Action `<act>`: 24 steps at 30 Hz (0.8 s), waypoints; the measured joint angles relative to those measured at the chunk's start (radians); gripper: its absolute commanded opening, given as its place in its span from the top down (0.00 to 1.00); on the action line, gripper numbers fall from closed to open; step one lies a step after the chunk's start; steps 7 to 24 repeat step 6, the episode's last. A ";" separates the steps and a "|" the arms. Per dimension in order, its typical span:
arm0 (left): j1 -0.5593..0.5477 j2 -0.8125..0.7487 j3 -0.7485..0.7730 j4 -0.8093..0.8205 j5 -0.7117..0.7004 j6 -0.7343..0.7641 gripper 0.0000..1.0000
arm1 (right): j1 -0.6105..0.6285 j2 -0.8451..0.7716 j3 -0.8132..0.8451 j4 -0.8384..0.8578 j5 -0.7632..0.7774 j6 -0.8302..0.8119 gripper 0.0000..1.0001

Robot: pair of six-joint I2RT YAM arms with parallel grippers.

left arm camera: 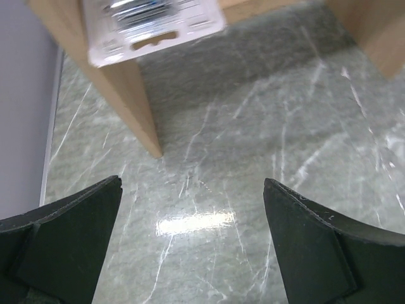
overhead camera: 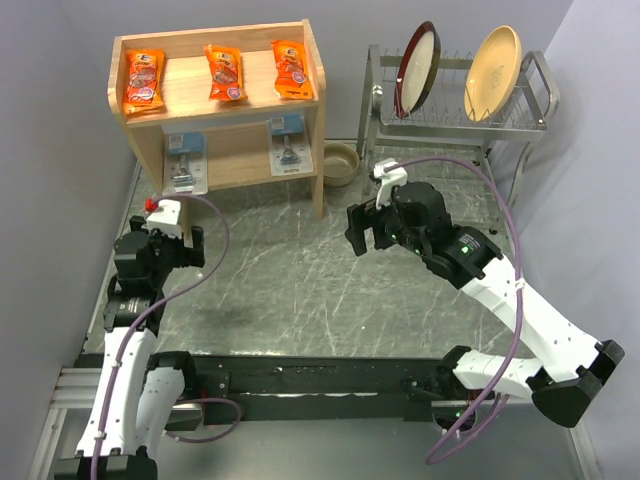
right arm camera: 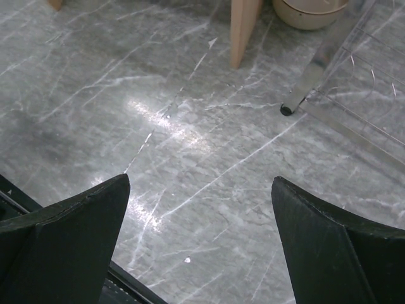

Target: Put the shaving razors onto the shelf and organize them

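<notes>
1. Your left gripper [left arm camera: 192, 187] has its jaws spread wide and holds nothing. It hangs over bare tabletop [left arm camera: 209, 158], just in front of the left side panel of the shelf [overhead camera: 258, 82].
2. Your right gripper [right arm camera: 200, 180] is also spread and empty, over the tabletop near the shelf's right front foot.
3. On the shelf's top tier, the left orange pack [overhead camera: 143, 82], the middle orange pack [overhead camera: 224, 72] and the right orange pack [overhead camera: 292, 69] lie in a row, apart from one another.
4. On the shelf's lower tier, the left blister pack [overhead camera: 185, 160] sits by the left panel and the right blister pack [overhead camera: 287, 143] by the right panel. They lie flat.
5. Just right of the shelf sits a bowl [overhead camera: 340, 163]. Beyond it a dish rack [overhead camera: 460, 125] holds a dark plate [overhead camera: 417, 68] and a yellow plate [overhead camera: 497, 58] on edge.
</notes>
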 measured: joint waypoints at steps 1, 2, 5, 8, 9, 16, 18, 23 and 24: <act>0.000 -0.007 0.000 -0.004 0.018 0.013 0.01 | 0.000 0.002 0.001 0.001 -0.002 0.000 0.00; 0.000 -0.012 0.000 -0.006 0.030 0.021 0.00 | 0.000 0.004 0.002 0.001 -0.004 -0.002 0.00; 0.000 -0.021 0.000 -0.005 0.040 0.027 0.01 | 0.000 0.009 0.004 0.001 -0.018 -0.007 0.00; 0.000 -0.021 0.000 -0.004 0.039 0.027 0.01 | 0.000 0.010 0.004 0.001 -0.024 -0.010 0.00; 0.000 -0.021 0.000 -0.004 0.039 0.027 0.01 | 0.000 0.010 0.004 0.001 -0.024 -0.010 0.00; 0.000 -0.021 0.000 -0.004 0.039 0.027 0.01 | 0.000 0.010 0.004 0.001 -0.024 -0.010 0.00; 0.000 -0.021 0.000 -0.004 0.039 0.027 0.01 | 0.000 0.010 0.004 0.001 -0.024 -0.010 0.00; 0.000 -0.021 0.000 -0.004 0.039 0.027 0.01 | 0.000 0.010 0.004 0.001 -0.024 -0.010 0.00; 0.000 -0.021 0.000 -0.004 0.039 0.027 0.01 | 0.000 0.010 0.004 0.001 -0.024 -0.010 0.00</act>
